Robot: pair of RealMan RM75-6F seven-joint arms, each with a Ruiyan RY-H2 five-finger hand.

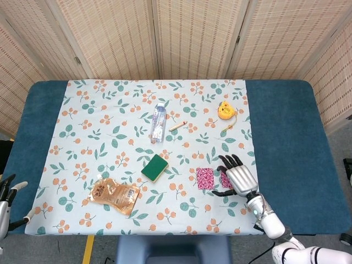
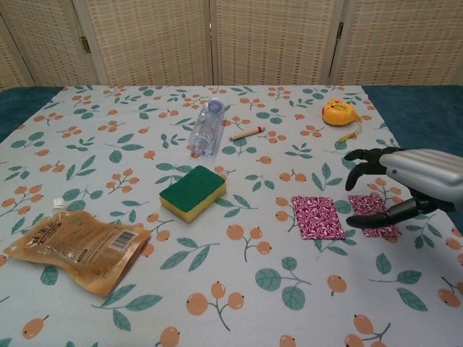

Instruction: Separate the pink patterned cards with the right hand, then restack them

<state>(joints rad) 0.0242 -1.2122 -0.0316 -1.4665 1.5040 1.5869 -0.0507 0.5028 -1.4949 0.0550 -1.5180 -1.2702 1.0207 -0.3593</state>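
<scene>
Right hand [image 2: 405, 184] spread, holding nothing, over right pink card [image 2: 374, 214]; left card [image 2: 317, 217] apart.

Two pink swirly cards [image 2: 318, 217] lie by the silver and black right hand [image 2: 409, 184]; green sponge [image 2: 192, 192] farther off.

Looks like a staged test room/lab to me, not a home: my table [image 1: 286, 137] w/ blue cover sits boxed in by woven reed screens [image 1: 192, 38], a leaf-and-berry cloth [image 1: 110, 110] spread over it, yellow floor tape [image 1: 88, 248] by the front edge, random household props scattered around.
</scene>
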